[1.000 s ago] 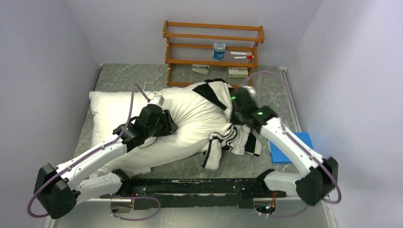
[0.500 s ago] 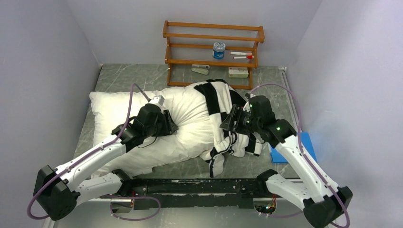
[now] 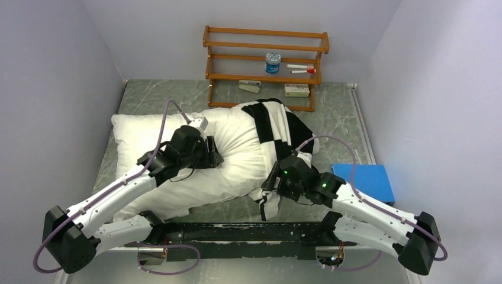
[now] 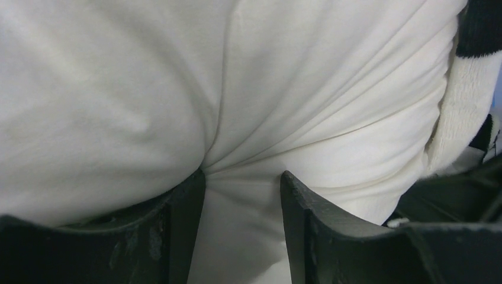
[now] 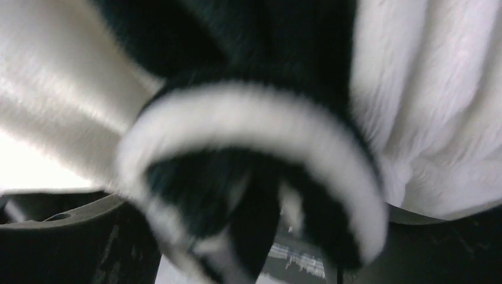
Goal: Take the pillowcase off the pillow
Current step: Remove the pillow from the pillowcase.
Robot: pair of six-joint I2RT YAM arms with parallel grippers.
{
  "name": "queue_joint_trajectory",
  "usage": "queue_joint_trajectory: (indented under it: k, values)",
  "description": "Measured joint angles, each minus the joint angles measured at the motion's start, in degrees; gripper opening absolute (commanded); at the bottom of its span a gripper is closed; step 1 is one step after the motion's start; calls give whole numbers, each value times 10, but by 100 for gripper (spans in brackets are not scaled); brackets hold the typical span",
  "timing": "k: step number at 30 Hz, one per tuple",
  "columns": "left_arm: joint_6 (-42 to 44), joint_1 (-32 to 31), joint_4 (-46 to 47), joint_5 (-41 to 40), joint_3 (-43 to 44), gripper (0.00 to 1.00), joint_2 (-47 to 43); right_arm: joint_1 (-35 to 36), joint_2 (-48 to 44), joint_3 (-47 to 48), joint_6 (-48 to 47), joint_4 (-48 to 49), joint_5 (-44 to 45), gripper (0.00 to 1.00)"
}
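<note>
The white pillow [image 3: 177,154] lies across the left and middle of the table. Its right end is still inside the bunched black-and-white pillowcase [image 3: 273,124], and a striped edge of the case hangs toward the near side. My left gripper [image 3: 212,157] presses into the pillow's middle. In the left wrist view a gathered fold of pillow [image 4: 248,118] fills the gap of the left gripper [image 4: 243,174]. My right gripper [image 3: 273,180] sits low at the hanging edge. Its view is blurred: the jaws of the right gripper [image 5: 254,242] stand wide apart, with a loop of pillowcase [image 5: 254,118] just ahead.
A blue flat pad [image 3: 364,180] lies at the right edge of the table, beside my right arm. A wooden shelf [image 3: 265,59] with small items stands at the back. Grey walls close in on the left and right.
My right gripper has let go of the pillowcase, opened, and swung down toward the near edge, uncovering the blue pad. The left arm has barely moved.
</note>
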Motion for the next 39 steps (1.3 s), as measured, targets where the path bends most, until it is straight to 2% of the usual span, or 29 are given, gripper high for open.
queue_joint_trajectory:
  k: [1, 2, 3, 4, 5, 8, 13, 16, 20, 22, 25, 27, 30, 33, 38, 39]
  values:
    - [1, 0, -2, 1, 0, 59, 0, 0, 7, -10, 3, 14, 20, 64]
    - [2, 0, -3, 2, 0, 60, 0, 0, 13, -19, 4, 32, 42, 40]
    - [1, 0, -2, 3, 0, 59, 0, 1, 21, -25, 2, 49, 69, 23]
    - [1, 0, 0, 3, -1, 59, -1, 0, 28, -25, -2, 61, 95, 9]
    - [1, 0, 2, 4, -2, 59, -1, -3, 36, -22, -4, 65, 120, 0]
    - [1, 6, 14, 9, -8, 57, -2, -45, 68, 21, -12, 33, 171, 0]
    - [-13, 33, 54, 15, -30, 56, -7, -212, 31, 52, -98, 35, 179, 0]
    - [-28, 35, 71, 22, -53, 70, -27, -294, 14, 69, -165, 28, 151, 0]
    - [-10, 30, 65, 23, -39, 89, -49, -333, 17, 101, -270, 35, 47, 0]
    - [15, -12, 45, -9, -5, 94, -45, -342, 25, 111, -301, 39, 6, 0]
    - [64, -136, 0, -97, 75, 96, 3, -350, 41, 113, -323, 38, -13, 0]
    - [105, -222, -18, -152, 133, 97, 59, -355, 50, 113, -329, 37, -18, 0]
    - [162, -309, -33, -224, 180, 97, 134, -361, 53, 113, -330, 37, -30, 0]
    - [213, -361, -48, -291, 199, 98, 203, -364, 53, 118, -327, 37, -42, 0]
    - [271, -380, -59, -374, 205, 97, 290, -373, 52, 122, -319, 35, -65, 0]
    - [272, -380, -66, -397, 215, 93, 313, -375, 52, 122, -318, 34, -68, 0]
